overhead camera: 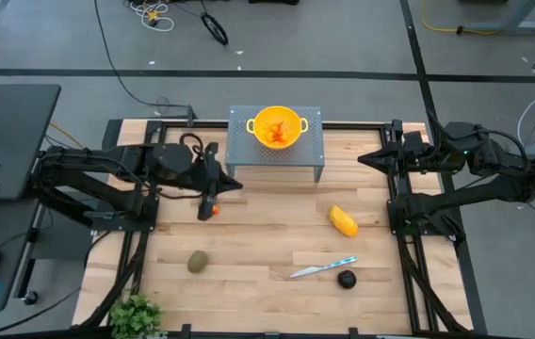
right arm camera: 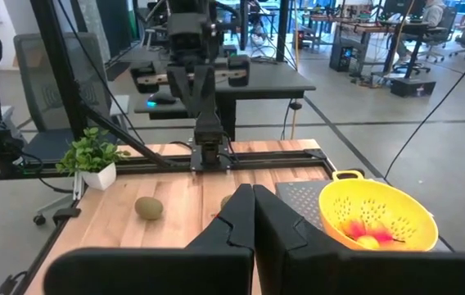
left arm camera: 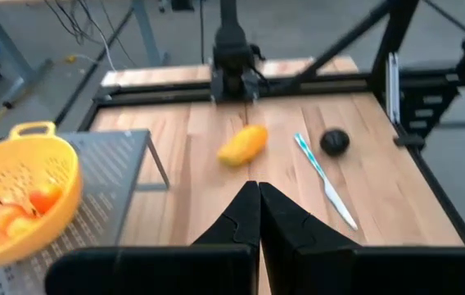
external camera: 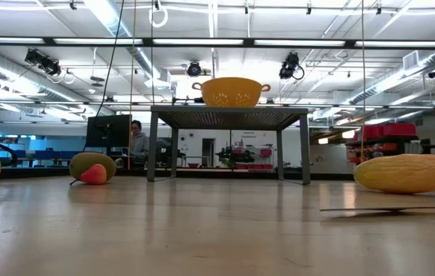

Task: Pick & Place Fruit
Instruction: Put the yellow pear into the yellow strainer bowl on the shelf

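High view: yellow-orange fruit point(overhead camera: 343, 222) lies between both closed, raised arms.

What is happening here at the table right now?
Nothing is being handled at this moment. The left hand and the right hand are both shut and empty, the left one moving above the table and the right one parked at the right side. A yellow bowl on a small metal stand already holds some small red fruit. A yellow fruit, a dark round fruit, an olive fruit and a knife lie on the table.
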Tool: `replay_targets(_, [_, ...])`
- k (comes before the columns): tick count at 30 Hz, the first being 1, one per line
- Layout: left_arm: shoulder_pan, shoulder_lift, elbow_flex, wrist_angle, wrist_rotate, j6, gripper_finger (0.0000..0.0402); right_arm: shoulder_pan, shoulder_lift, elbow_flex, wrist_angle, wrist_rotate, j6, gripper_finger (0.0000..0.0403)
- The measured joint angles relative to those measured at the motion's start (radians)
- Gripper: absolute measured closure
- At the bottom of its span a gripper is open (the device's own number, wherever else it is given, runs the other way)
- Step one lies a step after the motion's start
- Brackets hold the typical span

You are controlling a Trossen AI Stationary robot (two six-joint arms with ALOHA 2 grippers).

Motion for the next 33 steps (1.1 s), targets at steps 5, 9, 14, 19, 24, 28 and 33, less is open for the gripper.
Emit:
replay_targets(5, [-0.016,0.0,0.0,-0.063,-0.004,-0.001,0.04,0.0,0.0,0.0,0.0,0.029,0.0,0.0402])
replay_targets(9, [-0.017,0.0,0.0,-0.069,-0.01,-0.001,0.0399,0.0,0.0,0.0,0.0,0.033,-0.002,0.0402])
replay_targets(14, [-0.017,0.0,0.0,-0.082,-0.01,-0.001,0.04,0.0,0.0,0.0,0.0,0.033,-0.011,0.0402])
replay_targets(19, [-0.017,-0.015,-0.002,-0.162,-0.011,-0.001,0.04,0.0,0.0,0.0,0.0,0.033,-0.048,0.0402])
replay_targets(24, [-0.017,-0.068,-0.032,-0.187,-0.011,-0.007,0.04,0.0,0.0,0.0,0.0,0.032,-0.053,0.0402])
replay_targets(28, [-0.017,-0.158,-0.138,-0.16,-0.014,-0.062,0.04,0.0,0.002,0.0,0.0,0.032,-0.053,0.0402])
replay_targets(33, [-0.017,-0.289,-0.271,-0.121,-0.014,-0.129,0.04,0.0,0.013,0.0,0.0,0.016,-0.064,0.0402])
